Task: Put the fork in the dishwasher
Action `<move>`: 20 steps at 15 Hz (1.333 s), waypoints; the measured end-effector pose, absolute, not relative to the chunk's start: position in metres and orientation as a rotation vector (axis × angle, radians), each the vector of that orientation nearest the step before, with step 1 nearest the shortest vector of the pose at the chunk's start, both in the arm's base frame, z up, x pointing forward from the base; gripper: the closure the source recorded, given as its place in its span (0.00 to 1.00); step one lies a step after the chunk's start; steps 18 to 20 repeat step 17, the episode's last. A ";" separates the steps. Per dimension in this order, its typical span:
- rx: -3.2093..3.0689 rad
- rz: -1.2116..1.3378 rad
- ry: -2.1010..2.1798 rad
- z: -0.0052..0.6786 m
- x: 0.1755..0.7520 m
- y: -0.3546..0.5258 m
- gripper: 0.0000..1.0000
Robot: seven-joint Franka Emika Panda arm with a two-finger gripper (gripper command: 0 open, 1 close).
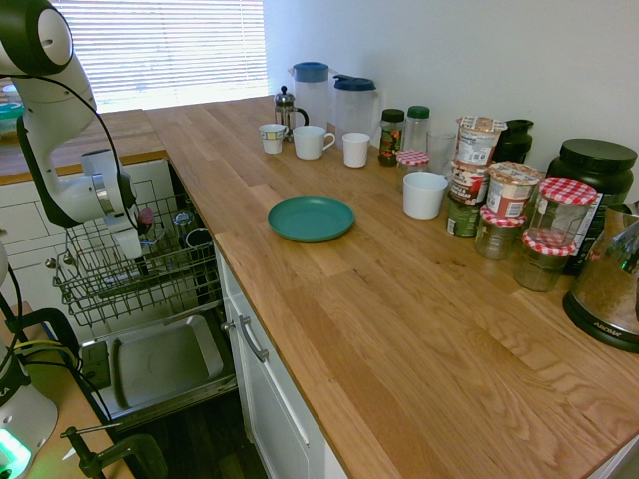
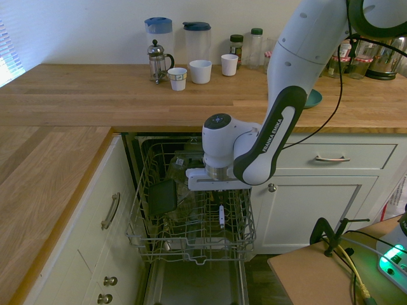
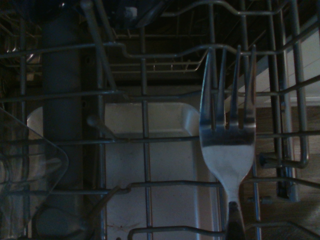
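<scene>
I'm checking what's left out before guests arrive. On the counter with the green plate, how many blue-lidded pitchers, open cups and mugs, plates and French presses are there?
Blue-lidded pitchers: 2
Open cups and mugs: 4
Plates: 1
French presses: 1
Total: 8

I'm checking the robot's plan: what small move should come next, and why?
Probably lower the fork a little before releasing: it hangs from the gripper, tines beyond the handle, over the open dishwasher's pulled-out rack, so a shorter drop seems gentler.
</scene>
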State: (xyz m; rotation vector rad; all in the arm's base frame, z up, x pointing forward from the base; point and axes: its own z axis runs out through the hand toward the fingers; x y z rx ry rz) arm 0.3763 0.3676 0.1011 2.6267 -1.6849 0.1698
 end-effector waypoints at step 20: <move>2.595 0.311 -1.771 0.209 0.391 0.353 0.00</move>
